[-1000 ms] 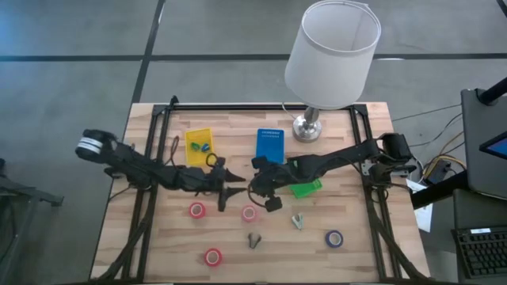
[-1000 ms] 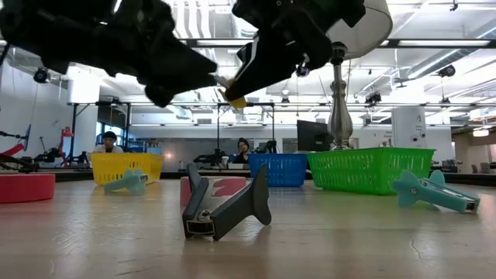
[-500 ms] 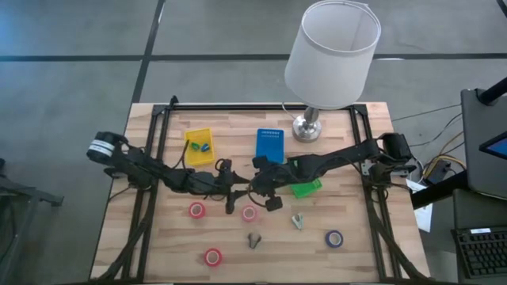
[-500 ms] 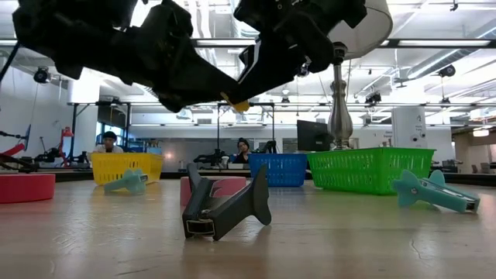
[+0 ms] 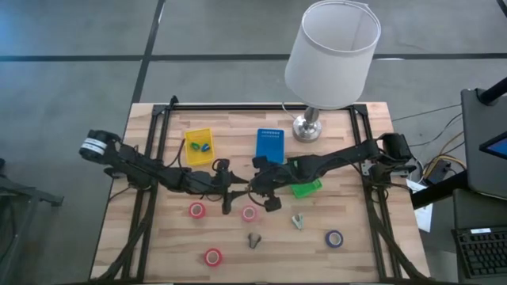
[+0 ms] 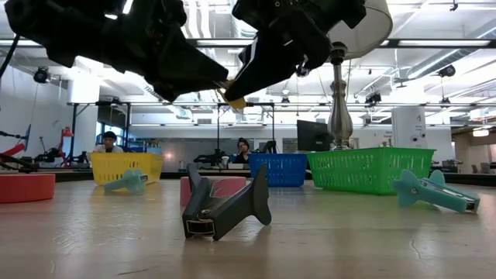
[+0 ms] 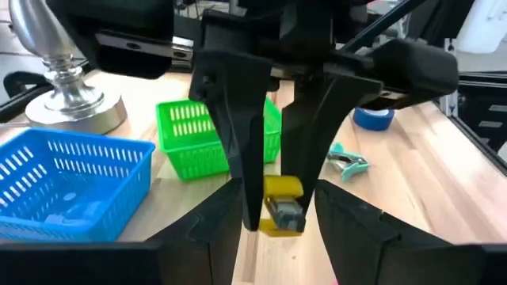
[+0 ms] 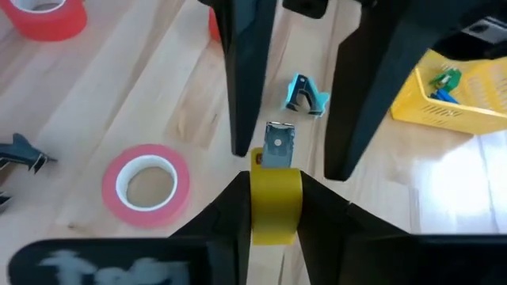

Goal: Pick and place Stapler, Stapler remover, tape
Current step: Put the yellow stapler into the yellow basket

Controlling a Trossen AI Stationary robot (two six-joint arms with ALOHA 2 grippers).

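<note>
wooden table (image 5: 348, 255), tape rolls (image 5: 196, 210), baskets (image 5: 269, 145), lamp (image 5: 306, 127)

I count four tape rolls on my table: two red (image 5: 196, 210) (image 5: 213, 256), one pink (image 5: 249, 213) and one blue (image 5: 334, 238). There are three baskets: one yellow (image 5: 199, 146), one blue (image 5: 269, 145), one green (image 5: 305, 188). I see three staple removers, one dark (image 6: 225, 208) and two teal (image 6: 126, 181) (image 6: 430, 191). There is one yellow stapler (image 8: 276, 190) and one lamp (image 5: 331, 55).
</note>
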